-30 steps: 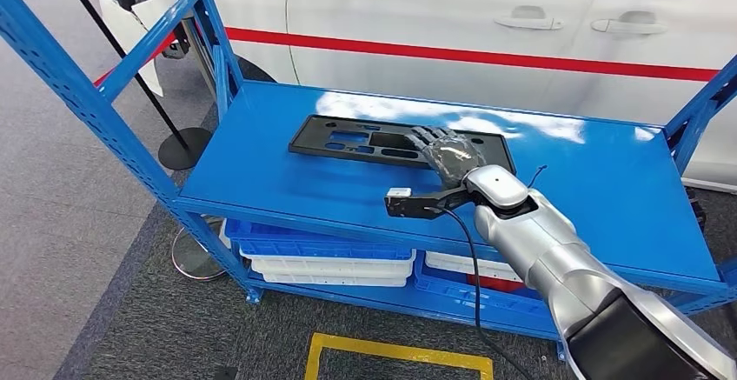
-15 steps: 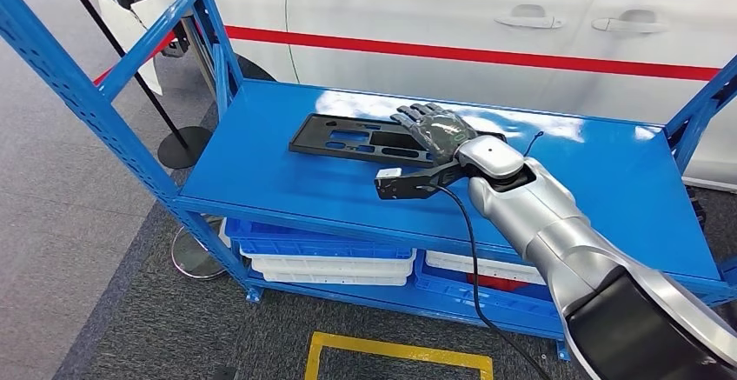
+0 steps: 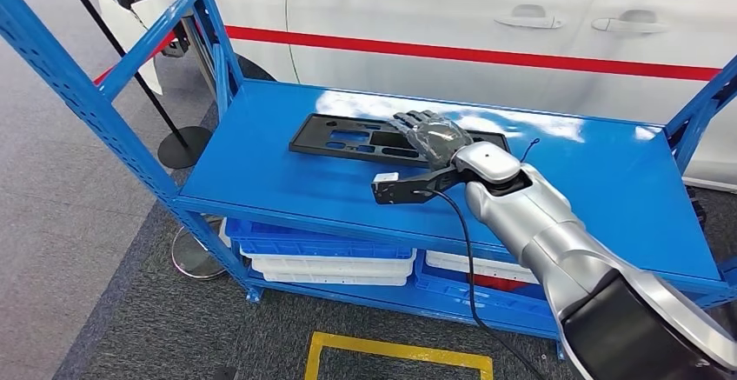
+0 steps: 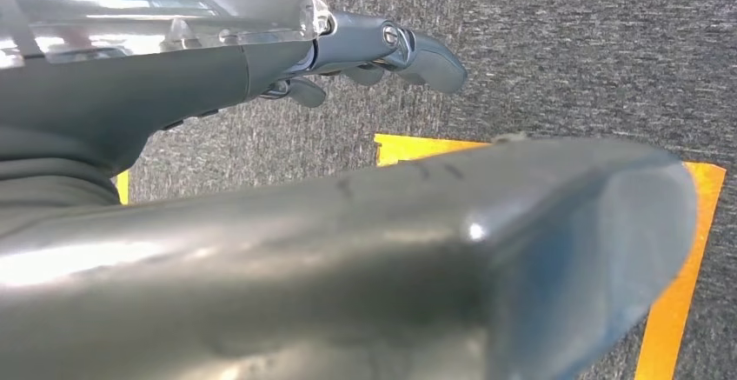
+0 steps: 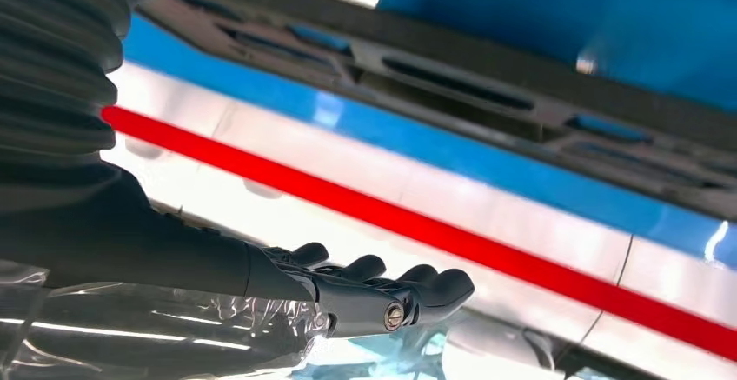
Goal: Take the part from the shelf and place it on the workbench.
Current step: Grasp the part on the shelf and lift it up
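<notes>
The part (image 3: 348,138) is a flat black plastic frame with several cut-outs, lying on the top board of the blue shelf (image 3: 287,180). My right hand (image 3: 429,130) hovers over the part's right half with fingers spread and slightly bent, holding nothing. In the right wrist view the fingers (image 5: 382,291) stretch out with a gap between them and the part (image 5: 487,93). My left hand (image 4: 374,50) hangs over grey carpet, its fingers loosely extended and empty.
A white car with a red barrier tape in front of it stands right behind the shelf. Blue uprights (image 3: 78,93) frame the shelf's left side and another (image 3: 700,110) the right. White and blue trays (image 3: 330,258) sit on the lower level. Yellow floor tape (image 3: 395,354) marks the carpet.
My right hand lay over the part's right end a second ago; it has lifted and shifted left along the part, and its fingers now bend down a little. The part has not moved.
</notes>
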